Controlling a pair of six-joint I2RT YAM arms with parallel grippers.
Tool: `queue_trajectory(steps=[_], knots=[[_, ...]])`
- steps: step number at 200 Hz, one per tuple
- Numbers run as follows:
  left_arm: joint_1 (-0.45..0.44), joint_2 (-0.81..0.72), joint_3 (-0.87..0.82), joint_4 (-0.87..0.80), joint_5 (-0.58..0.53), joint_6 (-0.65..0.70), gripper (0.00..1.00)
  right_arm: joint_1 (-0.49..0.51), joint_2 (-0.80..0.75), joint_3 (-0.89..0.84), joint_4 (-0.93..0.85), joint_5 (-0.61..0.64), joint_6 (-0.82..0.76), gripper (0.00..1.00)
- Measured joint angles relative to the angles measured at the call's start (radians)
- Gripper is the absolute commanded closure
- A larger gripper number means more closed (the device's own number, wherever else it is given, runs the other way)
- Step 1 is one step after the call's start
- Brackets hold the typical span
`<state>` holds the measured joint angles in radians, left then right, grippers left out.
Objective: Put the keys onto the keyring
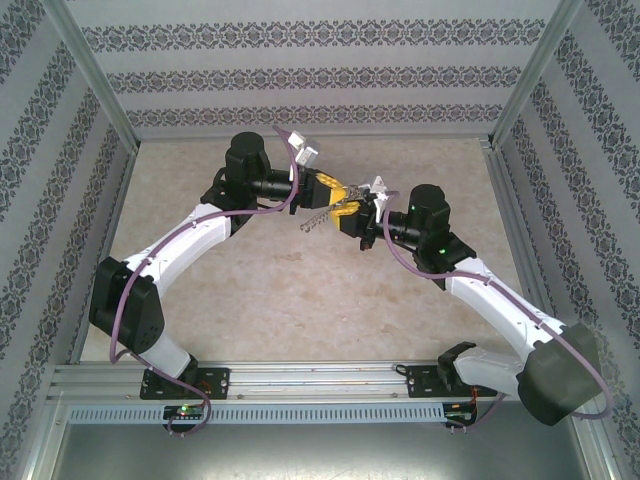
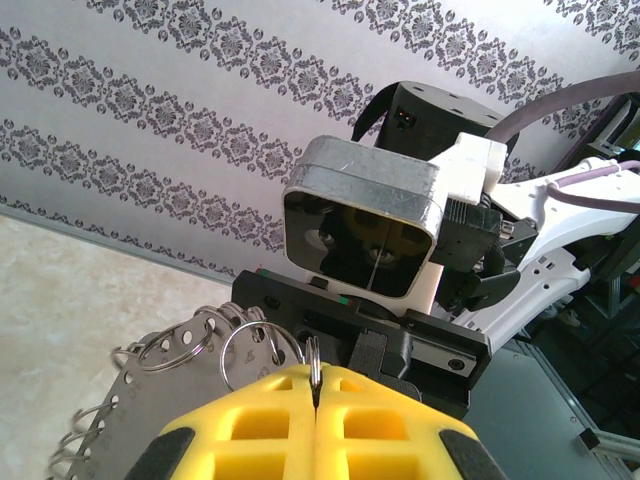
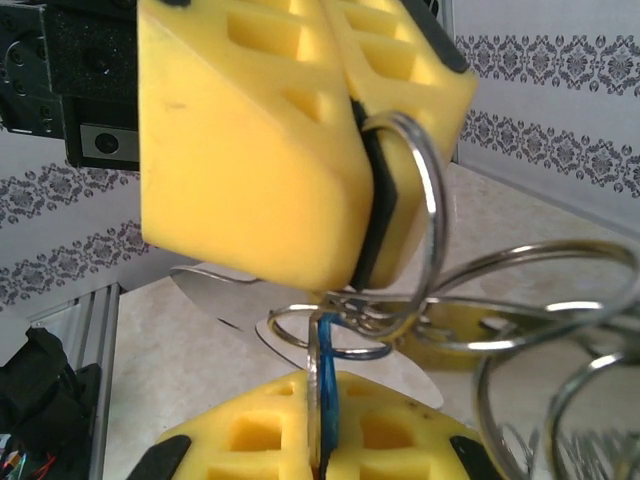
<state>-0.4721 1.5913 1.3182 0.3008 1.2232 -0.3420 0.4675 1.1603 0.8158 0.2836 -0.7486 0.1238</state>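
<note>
Both grippers meet in mid-air over the middle of the table. My left gripper (image 1: pixel 338 191) (image 2: pixel 316 388) is shut on the edge of the silvery keyring (image 2: pixel 316 358) (image 3: pixel 433 200), which stands upright between its yellow fingers (image 3: pixel 250 140). My right gripper (image 1: pixel 353 213) (image 3: pixel 322 405) is shut on the small key with the blue head (image 3: pixel 329 375), held on edge just below the left fingers. The key's top end sits among a tangle of thin rings (image 3: pixel 350 315) right under the keyring; whether it is threaded on I cannot tell.
A flat metal strip with punched holes and several more split rings (image 2: pixel 150 395) (image 1: pixel 313 221) hangs from the held ring, down and left of the grippers. The beige tabletop (image 1: pixel 300 300) lies below, with patterned walls (image 1: pixel 300 75) around it.
</note>
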Motion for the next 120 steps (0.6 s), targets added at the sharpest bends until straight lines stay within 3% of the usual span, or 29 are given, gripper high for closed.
queue_trajectory(steps=[120], knots=[[0.0,0.0,0.0,0.008,-0.016,0.0,1.0,0.006,0.005,0.01,-0.008,0.056,0.002,1.0]])
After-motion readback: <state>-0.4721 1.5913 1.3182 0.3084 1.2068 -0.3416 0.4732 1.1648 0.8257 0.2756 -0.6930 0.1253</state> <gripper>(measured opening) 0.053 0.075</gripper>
